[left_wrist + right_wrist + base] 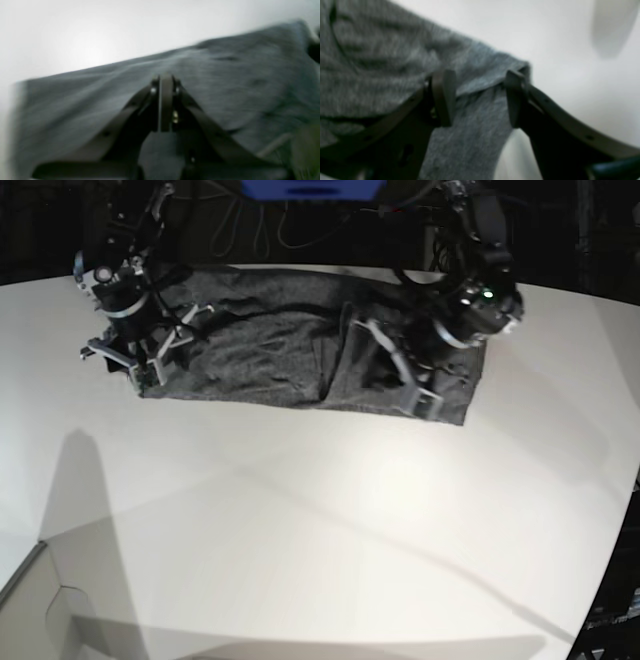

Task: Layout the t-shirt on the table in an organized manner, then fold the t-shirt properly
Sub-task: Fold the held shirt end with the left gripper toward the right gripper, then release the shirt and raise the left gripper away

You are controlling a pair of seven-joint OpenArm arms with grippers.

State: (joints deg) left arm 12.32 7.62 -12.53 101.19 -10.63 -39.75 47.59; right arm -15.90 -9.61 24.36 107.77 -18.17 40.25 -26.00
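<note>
At the far side of the table [320,530], the t-shirt [270,350] was found spread as a broad dark grey band, partly folded, with one layer lapped over another near its right-of-centre. The left gripper [165,82] was seen with its fingers brought together, held well above the cloth; whether a pinch of fabric was caught between them could not be told from the blurred wrist view. In the base view it sat at the right part of the shirt, close to the near hem. The right gripper [480,97] was held wide, its two pads straddling a folded corner of the shirt at the left end, without closing on it.

The knit was judged soft, light and limp: it was expected to drape and sag when lifted, to slide easily on the smooth tabletop, and to crease rather than hold a shape. Corners and hemmed edges were judged the best places to take hold, since the doubled fabric there gives thickness to pinch.

Ample bare table was noted near of the shirt and to both sides, giving room to drag or fold toward the near side. Dark clutter and cables were noted just beyond the far edge, so little room was judged available in that direction.
</note>
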